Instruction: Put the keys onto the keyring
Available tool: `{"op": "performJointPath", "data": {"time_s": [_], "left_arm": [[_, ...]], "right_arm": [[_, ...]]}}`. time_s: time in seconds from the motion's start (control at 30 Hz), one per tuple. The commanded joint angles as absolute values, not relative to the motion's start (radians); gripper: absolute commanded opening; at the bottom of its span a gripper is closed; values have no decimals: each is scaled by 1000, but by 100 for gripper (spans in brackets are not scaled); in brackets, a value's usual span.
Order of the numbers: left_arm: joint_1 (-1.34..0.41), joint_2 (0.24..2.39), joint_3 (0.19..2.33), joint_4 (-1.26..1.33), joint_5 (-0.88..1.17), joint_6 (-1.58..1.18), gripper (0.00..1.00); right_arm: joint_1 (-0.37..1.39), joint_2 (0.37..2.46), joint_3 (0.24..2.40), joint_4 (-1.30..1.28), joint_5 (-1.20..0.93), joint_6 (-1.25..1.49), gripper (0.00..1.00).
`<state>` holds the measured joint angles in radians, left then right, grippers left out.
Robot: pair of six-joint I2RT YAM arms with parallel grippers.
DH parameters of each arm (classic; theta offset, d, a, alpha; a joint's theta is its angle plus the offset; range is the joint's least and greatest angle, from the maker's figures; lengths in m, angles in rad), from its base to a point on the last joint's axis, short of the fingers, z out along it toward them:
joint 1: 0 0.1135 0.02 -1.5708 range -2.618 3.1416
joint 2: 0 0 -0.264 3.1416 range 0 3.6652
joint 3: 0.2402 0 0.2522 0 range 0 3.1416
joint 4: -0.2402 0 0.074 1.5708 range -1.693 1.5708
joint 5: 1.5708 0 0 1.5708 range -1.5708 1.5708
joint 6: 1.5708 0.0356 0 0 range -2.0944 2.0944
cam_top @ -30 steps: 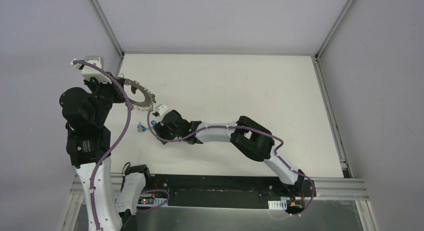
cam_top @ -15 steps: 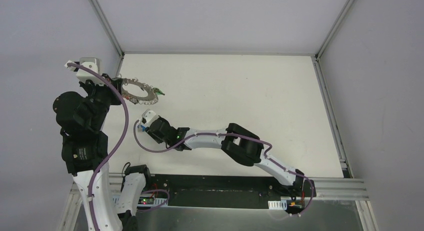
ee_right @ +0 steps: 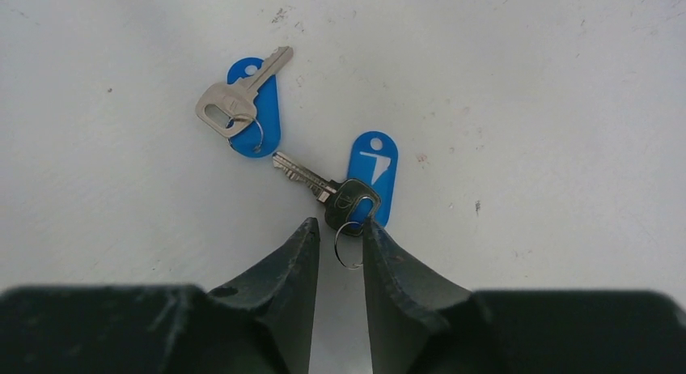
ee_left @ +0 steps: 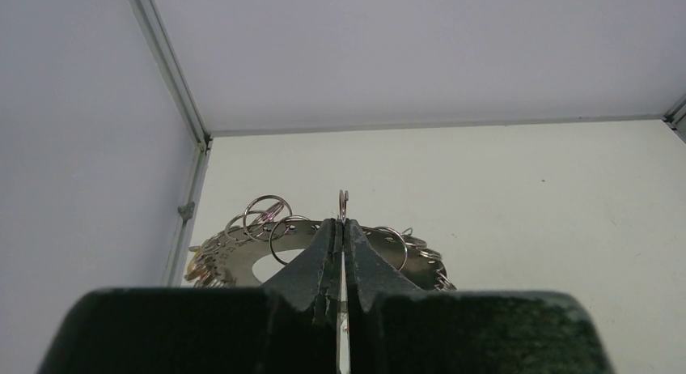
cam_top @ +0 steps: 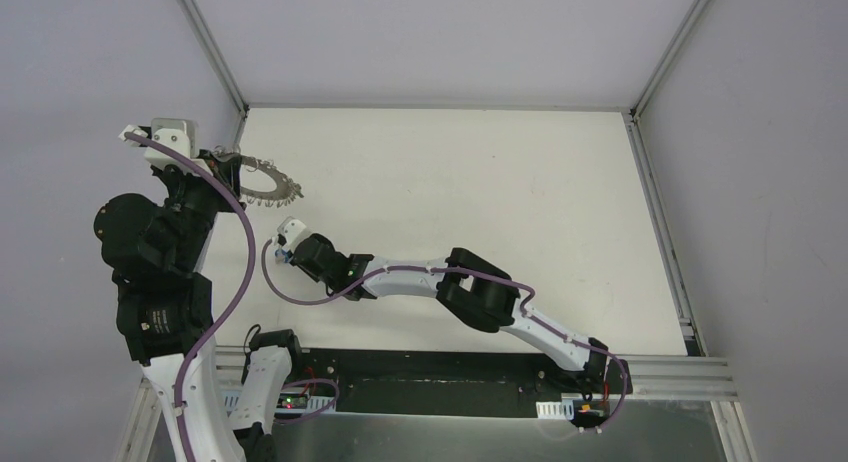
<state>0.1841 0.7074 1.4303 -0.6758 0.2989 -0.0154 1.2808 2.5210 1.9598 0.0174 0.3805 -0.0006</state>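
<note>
My left gripper is shut on the keyring, a grey metal ring edged with wire loops, and holds it above the table's far left corner. In the left wrist view the keyring lies flat behind the shut fingertips of the left gripper. Two keys lie on the table. A black-headed key with a blue tag has its small wire ring between the narrowly open fingers of my right gripper. A silver key rests on another blue tag. The right gripper covers both from above.
The table's metal frame rail and the grey wall run close along the left of the keyring. The rail also shows in the left wrist view. My right arm stretches across the near part of the table.
The right gripper has moved left and down over the two blue-tagged keys, its jaws narrowing. The left gripper has moved the keyring only slightly.
</note>
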Motion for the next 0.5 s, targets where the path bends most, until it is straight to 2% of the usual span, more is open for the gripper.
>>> {"op": "performJointPath", "data": {"time_s": [0.0, 0.13, 0.33, 0.47], "left_arm": [[185, 695, 1460, -632, 331, -15, 0], [186, 682, 1448, -639, 335, -16, 0], [185, 671, 1426, -646, 364, -26, 0], [185, 664, 1417, -649, 394, -35, 0]], "right_arm": [[1279, 2575, 1953, -84, 368, -10, 27], [1279, 2555, 1925, -84, 376, -13, 19], [1278, 2476, 1802, -7, 410, -17, 0], [1276, 2409, 1708, 45, 424, -15, 0]]}}
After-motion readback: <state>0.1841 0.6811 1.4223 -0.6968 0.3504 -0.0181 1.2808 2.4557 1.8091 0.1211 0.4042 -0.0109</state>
